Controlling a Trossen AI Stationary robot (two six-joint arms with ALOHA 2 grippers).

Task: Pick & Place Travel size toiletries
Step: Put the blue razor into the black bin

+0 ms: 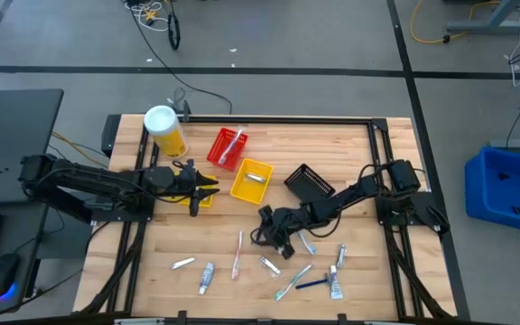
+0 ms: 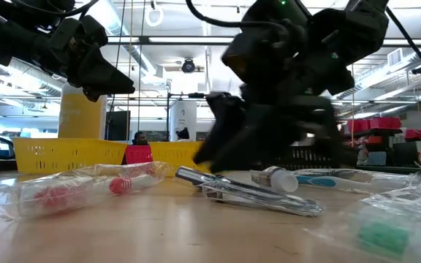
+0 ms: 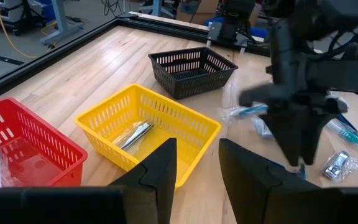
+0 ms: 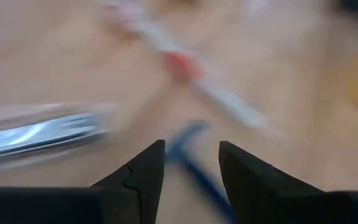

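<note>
Several wrapped toiletries lie loose on the near half of the wooden table: small tubes (image 1: 207, 278), a pink toothbrush (image 1: 238, 255) and a blue-handled item (image 1: 311, 283). My right gripper (image 1: 273, 239) hangs low over the far edge of this scatter, open. In its wrist view the fingers (image 4: 191, 149) stand over a blue handle (image 4: 182, 138), with a silvery packet (image 4: 36, 134) to one side and a pink-and-white toothbrush (image 4: 185, 68) beyond. My left gripper (image 3: 197, 146) waits open beside the yellow bin (image 1: 251, 181), which holds one silvery packet (image 3: 135, 134).
A red bin (image 1: 227, 147) with a toothbrush in it, the yellow bin and a black bin (image 1: 310, 183) stand in a row across the table's middle. A yellow canister (image 1: 165, 131) with a white lid stands at the far left. A black frame (image 1: 278, 119) edges the table.
</note>
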